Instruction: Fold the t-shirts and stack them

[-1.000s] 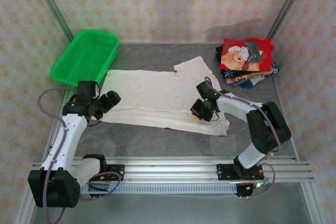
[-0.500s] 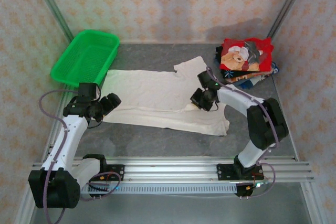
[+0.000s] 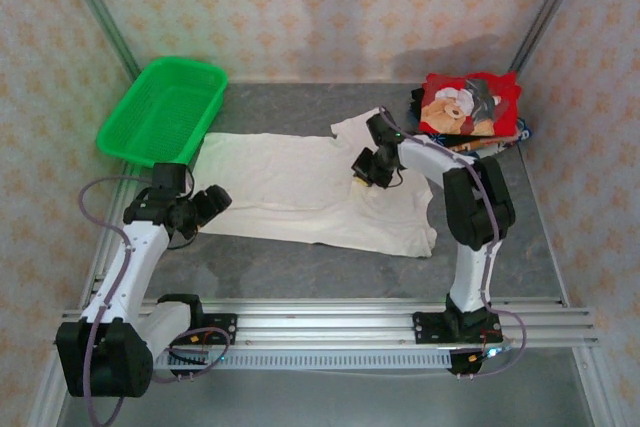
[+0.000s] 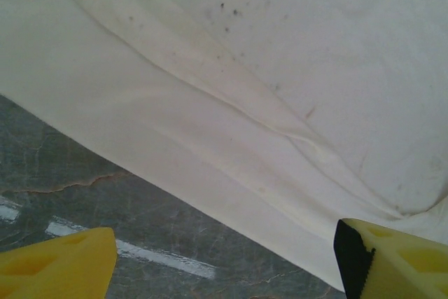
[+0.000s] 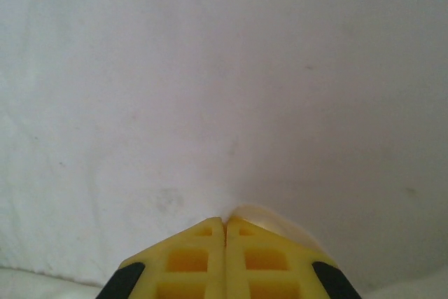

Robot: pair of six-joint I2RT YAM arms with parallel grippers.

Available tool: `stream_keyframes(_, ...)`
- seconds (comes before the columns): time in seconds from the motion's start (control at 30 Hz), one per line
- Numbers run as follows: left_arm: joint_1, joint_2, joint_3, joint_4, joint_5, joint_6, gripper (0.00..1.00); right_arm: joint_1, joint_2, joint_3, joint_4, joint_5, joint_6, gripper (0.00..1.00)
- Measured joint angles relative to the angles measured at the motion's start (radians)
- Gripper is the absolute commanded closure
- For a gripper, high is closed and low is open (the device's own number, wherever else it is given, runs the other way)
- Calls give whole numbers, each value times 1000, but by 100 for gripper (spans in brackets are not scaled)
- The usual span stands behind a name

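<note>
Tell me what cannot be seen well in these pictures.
Lower shirts of the folded stack: top view, covered by the red teddy-bear shirt.
Whether the right claw pinches the off-white shirt: right wrist view, closed fingers hide it.
Left claw: left wrist view, fingers cut by the bottom edge.

The off-white shirt (image 3: 290, 182) lies spread flat across the middle of the counter (image 3: 300, 267). Its length runs left to right, and one short sleeve points toward the far edge. Small black specks dot the cloth (image 4: 231, 12), and a long soft crease runs across it. A small pucker of cloth seems caught at the closed tips of the right gripper (image 5: 224, 223). In the far right corner sits a stack of folded shirts (image 3: 480, 147), with a red teddy-bear shirt (image 3: 470, 105) on top.
</note>
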Motion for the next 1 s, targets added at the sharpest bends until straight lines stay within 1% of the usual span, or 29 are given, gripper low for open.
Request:
stream_keyframes(0.1, 0, -12, -14, -3, -1, 0, 17, 0, 32, 30, -6, -15, -19, 100)
stream_keyframes(0.23, 0, -31, -31, -9, -4, 0, 18, 0, 68, 65, -27, -38, -47, 94)
stream_keyframes(0.33, 0, -40, -42, -13, -15, 0, 18, 0, 87, 78, -27, -53, -60, 87)
stream_keyframes(0.4, 0, -45, -47, -18, -20, -1, 18, 0, 98, 85, -30, -56, -71, 79)
stream_keyframes(0.47, 0, -50, -53, -20, -23, -1, 18, 0, 103, 93, -31, -55, -88, 74)
stream_keyframes(0.53, 0, -53, -57, -26, -27, -2, 18, 0, 100, 99, -27, -51, -100, 60)
stream_keyframes(0.57, 0, -54, -57, -29, -31, -2, 18, 0, 98, 99, -17, -48, -109, 56)
stream_keyframes(0.63, 0, -55, -57, -32, -43, -3, 18, 0, 79, 97, 12, -44, -122, 45)
stream_keyframes(0.73, 0, -55, -57, -40, -52, -3, 18, -2, 3, 74, 66, -45, -150, 34)
stream_keyframes(0.83, 0, -55, -57, -47, -69, -3, 18, -17, -154, 33, 104, -44, -178, 21)
stream_keyframes(0.93, 0, -60, -54, -47, -74, -4, 17, -71, -351, -38, 122, -41, -187, 18)
stream_keyframes(1.0, 0, -60, -46, -47, -74, -4, 17, -145, -483, -98, 112, -45, -186, 17)
